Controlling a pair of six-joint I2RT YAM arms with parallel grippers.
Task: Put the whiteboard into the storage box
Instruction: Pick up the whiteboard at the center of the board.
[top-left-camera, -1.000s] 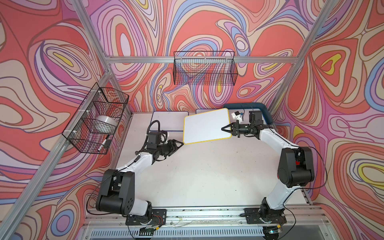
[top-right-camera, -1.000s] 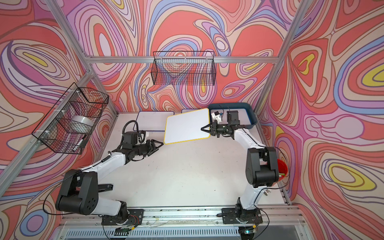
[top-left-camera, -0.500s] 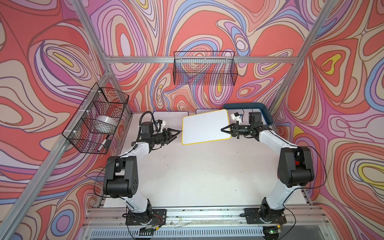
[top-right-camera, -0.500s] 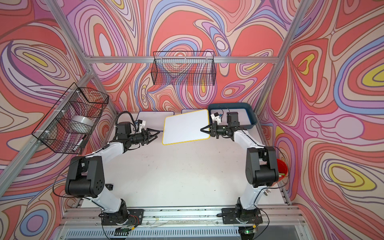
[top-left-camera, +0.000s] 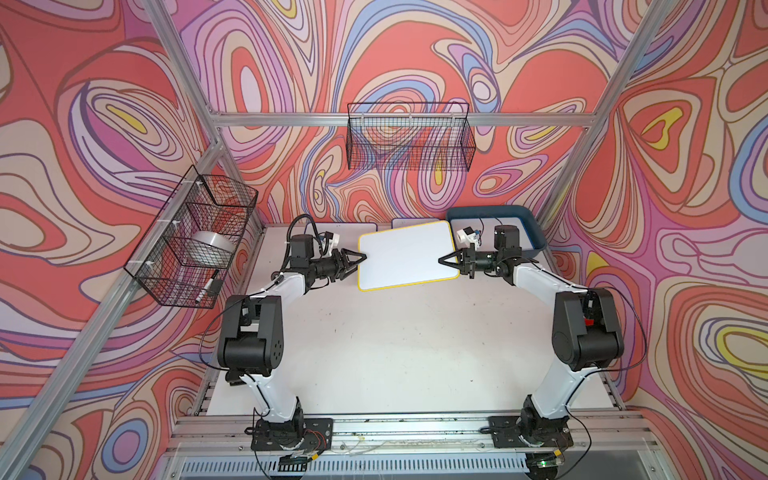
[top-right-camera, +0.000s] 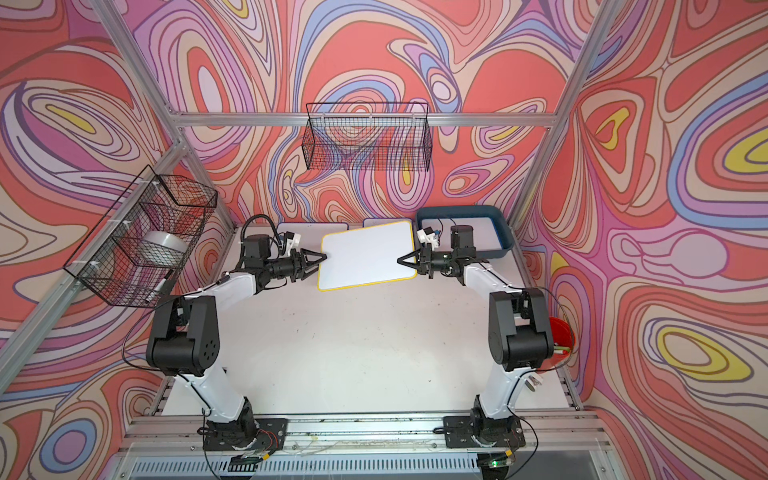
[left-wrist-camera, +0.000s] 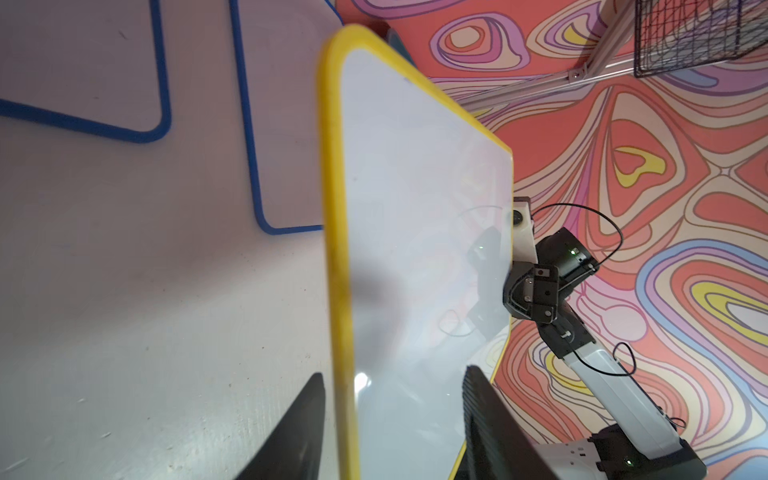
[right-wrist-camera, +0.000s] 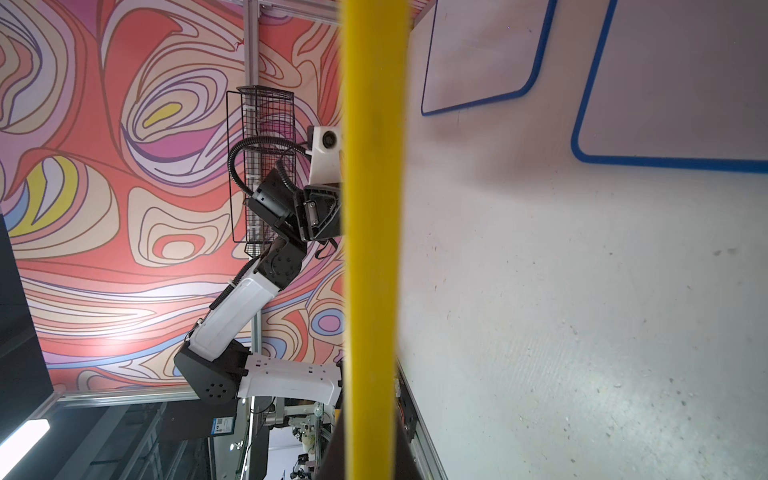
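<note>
The left arm (top-left-camera: 286, 286) has swung in from the left side of the desk (top-left-camera: 395, 353); the left tool (top-left-camera: 360, 262) now straddles the left edge of the whiteboard (top-left-camera: 405, 255), jaws part-open, not yet pinching. The right tool (top-left-camera: 441, 260) is clamped on the opposite edge, holding the board tilted above the desk beside the storage box (top-left-camera: 535, 235) in the far right corner. It is probably waiting for a steadying second grip.

Glossy whiteboard (top-left-camera: 405, 255), matt scuffed table (top-left-camera: 395, 340), wire-mesh basket (top-left-camera: 409, 137)
</note>
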